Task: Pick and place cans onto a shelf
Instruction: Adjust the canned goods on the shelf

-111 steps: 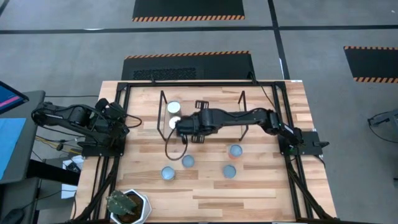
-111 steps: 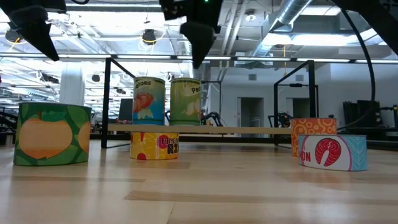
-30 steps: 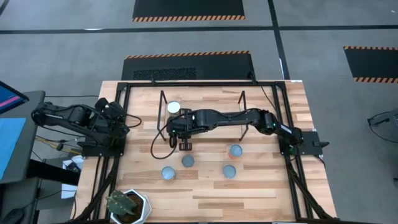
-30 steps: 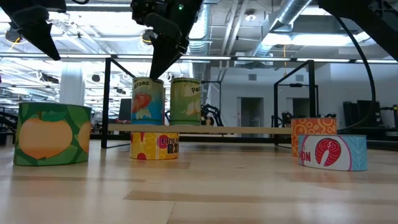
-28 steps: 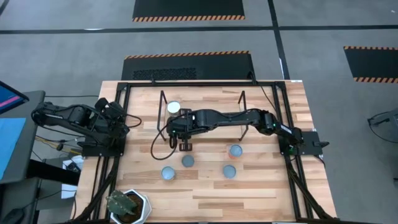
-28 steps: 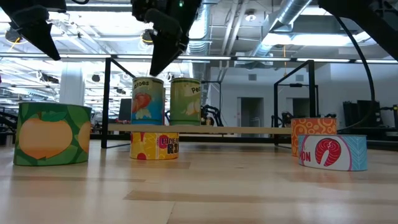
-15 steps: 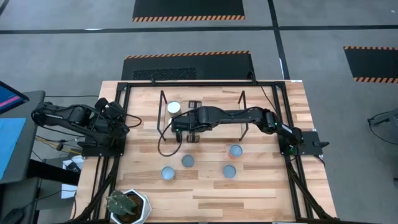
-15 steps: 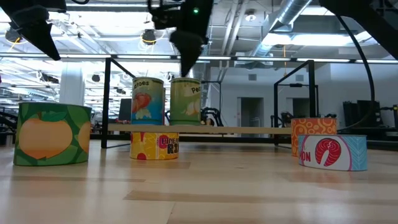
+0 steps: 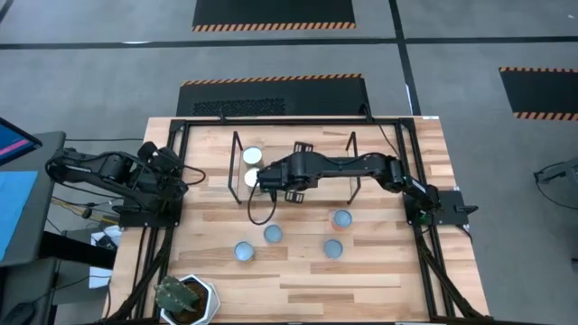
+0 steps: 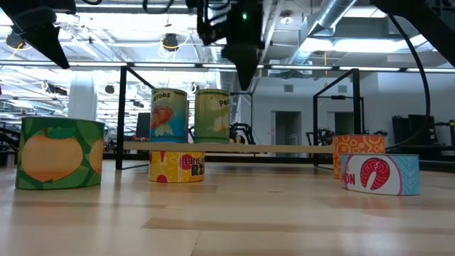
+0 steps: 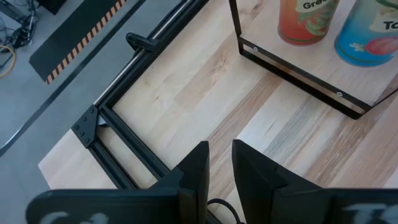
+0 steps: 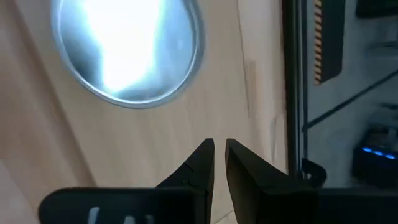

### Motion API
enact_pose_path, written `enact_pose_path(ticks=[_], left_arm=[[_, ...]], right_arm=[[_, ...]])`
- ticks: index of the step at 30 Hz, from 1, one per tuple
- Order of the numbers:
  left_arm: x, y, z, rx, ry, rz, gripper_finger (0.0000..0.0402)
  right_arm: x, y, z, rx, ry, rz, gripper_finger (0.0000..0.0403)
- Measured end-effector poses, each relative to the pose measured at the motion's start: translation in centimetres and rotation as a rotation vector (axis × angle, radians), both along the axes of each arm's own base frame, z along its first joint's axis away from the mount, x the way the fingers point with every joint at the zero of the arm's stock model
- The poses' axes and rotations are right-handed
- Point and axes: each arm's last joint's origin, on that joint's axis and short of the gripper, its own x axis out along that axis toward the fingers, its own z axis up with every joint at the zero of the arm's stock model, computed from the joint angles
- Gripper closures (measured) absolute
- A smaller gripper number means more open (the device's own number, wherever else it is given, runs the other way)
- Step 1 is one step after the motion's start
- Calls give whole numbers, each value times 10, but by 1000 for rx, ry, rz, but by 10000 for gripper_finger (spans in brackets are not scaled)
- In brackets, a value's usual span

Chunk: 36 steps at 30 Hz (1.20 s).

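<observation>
Two tall label-wrapped cans [image 10: 170, 115] stand together at one end of the low light-wood shelf [image 10: 284, 148], leaving room, while the empty right tool [image 9: 294, 191] hovers above, fingers nearly closed.

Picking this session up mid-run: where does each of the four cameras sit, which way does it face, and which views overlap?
High: overhead, straight down; table, both arms, shelf.
Low: tabletop height, facing the room; right gripper above the shelf.
Left wrist: beside the shelf end; own fingers at bottom.
Right wrist: looks down on a can top; own fingers at bottom.
Shared: high and low both show two shelf cans.
</observation>
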Motion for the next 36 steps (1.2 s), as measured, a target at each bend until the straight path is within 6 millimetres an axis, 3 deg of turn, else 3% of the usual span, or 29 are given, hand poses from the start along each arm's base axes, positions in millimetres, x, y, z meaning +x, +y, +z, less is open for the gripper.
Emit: enact_pose_path(ticks=[5, 10, 15, 22, 36], left_arm=[[0, 0, 0, 1, 0, 0, 341], [0, 0, 0, 1, 0, 0, 341], [0, 0, 0, 8, -2, 2, 341], [0, 0, 0, 10, -2, 3, 341], [0, 0, 0, 17, -4, 5, 341]], right_arm=[[-5, 0, -22, -22, 90, -7, 338], [-18, 0, -10, -27, 73, -6, 338], [-24, 1, -4, 20, -67, 31, 338], [-28, 4, -15, 126, -164, 103, 338], [-14, 5, -13, 165, -287, 180, 338]])
